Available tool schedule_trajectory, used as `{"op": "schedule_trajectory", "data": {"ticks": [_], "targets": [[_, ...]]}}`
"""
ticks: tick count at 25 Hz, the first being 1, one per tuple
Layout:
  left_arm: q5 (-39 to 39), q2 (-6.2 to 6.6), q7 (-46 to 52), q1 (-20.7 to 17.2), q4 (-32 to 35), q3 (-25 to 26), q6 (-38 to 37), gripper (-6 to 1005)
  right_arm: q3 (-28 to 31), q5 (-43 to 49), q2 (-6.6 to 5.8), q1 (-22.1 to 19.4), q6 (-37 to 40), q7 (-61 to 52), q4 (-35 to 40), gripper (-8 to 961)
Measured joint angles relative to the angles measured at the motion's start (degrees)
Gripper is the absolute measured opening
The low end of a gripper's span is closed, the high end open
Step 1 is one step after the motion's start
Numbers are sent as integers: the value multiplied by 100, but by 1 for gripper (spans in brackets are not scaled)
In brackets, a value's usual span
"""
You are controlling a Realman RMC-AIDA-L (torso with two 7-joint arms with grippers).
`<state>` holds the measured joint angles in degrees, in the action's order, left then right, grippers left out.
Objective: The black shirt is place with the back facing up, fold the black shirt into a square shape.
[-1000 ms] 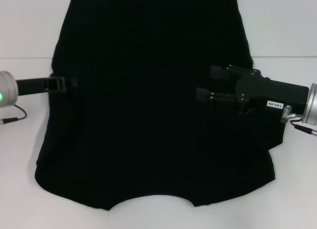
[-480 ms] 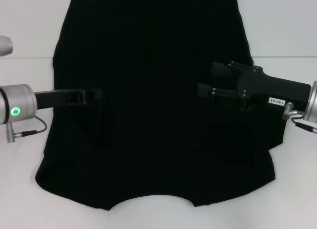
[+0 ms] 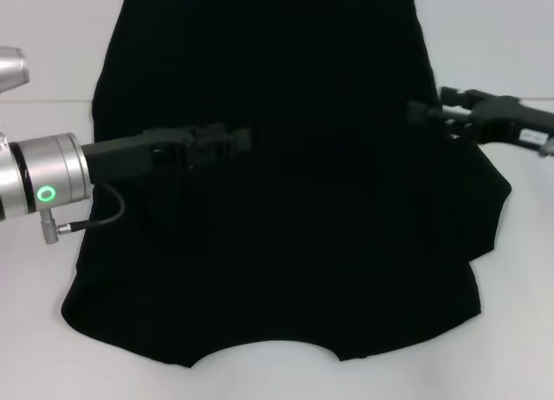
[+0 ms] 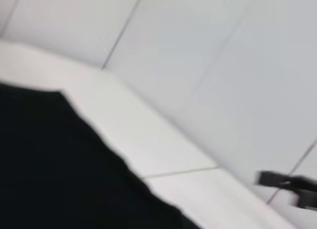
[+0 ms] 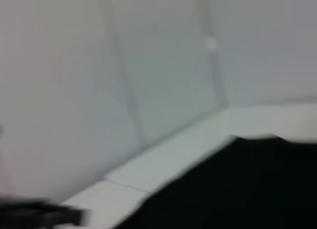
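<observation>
Head view shows the black shirt spread flat on the white bench, only the left side part folded inward over its body. Left pincer reaches in high over the shirt's left half, near the middle; whether it is clenched or released I cannot tell. Right pincer sits at the shirt's right edge, wide open.

The black shirt is plain, unpatterned black on a white table.
</observation>
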<state>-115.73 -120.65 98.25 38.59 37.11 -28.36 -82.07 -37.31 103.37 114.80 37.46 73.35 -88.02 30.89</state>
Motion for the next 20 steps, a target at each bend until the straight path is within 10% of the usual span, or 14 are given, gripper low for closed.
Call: {"op": "schedule_trajectory", "data": {"ticks": [8,20], "targets": [[36,-55,-1767,-88,-159,-275,-245,743,-128,1262,-626,153,-635,-3102,73,880],[-173,-210,-2859,-317,57,-1068,-120,943,-197,3077,-662,211,-591,-4983,365,845]]}}
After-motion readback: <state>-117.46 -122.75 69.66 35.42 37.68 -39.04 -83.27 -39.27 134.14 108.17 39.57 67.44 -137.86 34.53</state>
